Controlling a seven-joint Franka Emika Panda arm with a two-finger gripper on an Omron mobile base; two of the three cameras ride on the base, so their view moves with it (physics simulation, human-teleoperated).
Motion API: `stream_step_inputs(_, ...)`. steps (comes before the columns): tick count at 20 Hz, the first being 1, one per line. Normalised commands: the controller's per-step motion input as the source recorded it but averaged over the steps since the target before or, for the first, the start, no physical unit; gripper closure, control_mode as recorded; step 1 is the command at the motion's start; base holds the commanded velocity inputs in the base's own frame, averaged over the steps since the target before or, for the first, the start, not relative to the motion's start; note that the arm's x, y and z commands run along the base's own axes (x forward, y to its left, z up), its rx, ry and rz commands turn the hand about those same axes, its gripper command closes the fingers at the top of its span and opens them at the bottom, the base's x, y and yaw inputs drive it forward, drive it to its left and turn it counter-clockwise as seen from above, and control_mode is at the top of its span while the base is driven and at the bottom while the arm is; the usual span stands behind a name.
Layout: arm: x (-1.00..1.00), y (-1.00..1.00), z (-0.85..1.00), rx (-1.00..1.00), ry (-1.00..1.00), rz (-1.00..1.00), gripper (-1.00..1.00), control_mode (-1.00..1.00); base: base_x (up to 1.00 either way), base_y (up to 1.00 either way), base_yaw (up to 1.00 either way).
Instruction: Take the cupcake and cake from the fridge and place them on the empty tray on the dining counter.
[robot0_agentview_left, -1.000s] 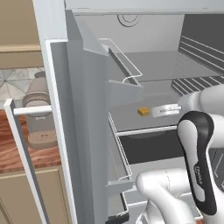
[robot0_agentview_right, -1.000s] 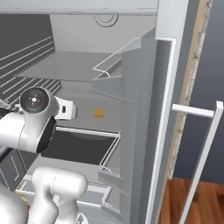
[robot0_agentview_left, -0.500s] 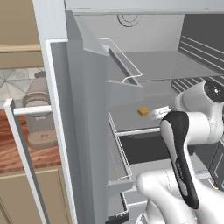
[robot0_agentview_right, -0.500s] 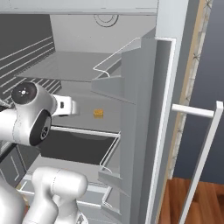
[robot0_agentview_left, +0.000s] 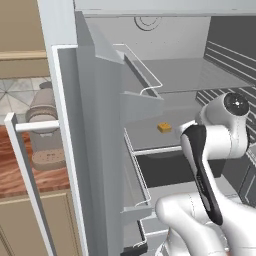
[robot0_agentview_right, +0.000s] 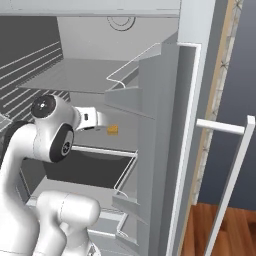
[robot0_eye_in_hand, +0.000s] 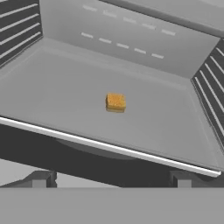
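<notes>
Your target right now is the cake, a small orange-yellow block lying alone near the middle of a grey shelf inside the open fridge. From the hand camera it lies past the shelf's pale front lip, well clear of both side walls and of the back wall. From the base cameras you see it at the same spot, just beyond the hand, with the dark drawer opening below the shelf.

The gripper has its jaws spread fully wide and holds nothing; it is apart from the cake, short of the shelf lip.

Expect the cake to be very light and probably soft and crumbly, so a hard squeeze could dent it. Its boxy shape gives you flat, parallel sides: take it across two opposite faces, about mid-height, with the fingers coming down on either side. Being so light on a smooth shelf, it may skate if one finger touches first, so centre on it before closing.
</notes>
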Motion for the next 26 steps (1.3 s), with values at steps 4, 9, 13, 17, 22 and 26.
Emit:
stream_step_inputs(4,0.1,-0.16,-0.24,0.03,0.04,-0.04,-1.0,-1.0,0.0,0.0,0.0)
stream_step_inputs(9,0.15,0.01,-0.32,0.03,0.0,-0.05,-1.0,-1.0,0.0,0.0,0.0)
stream_step_inputs(13,0.37,0.0,-0.07,0.0,-0.04,-0.05,-1.0,-1.0,0.0,0.0,0.0)
stream_step_inputs(17,0.33,0.0,-0.06,0.01,-0.01,0.0,-1.0,-1.0,0.0,0.0,0.0)
stream_step_inputs(22,0.24,0.0,-0.25,0.02,0.0,0.0,-1.0,-1.0,0.0,0.0,0.0)
stream_step_inputs(26,0.22,0.0,-0.15,0.02,0.0,0.01,-1.0,-1.0,0.0,0.0,0.0)
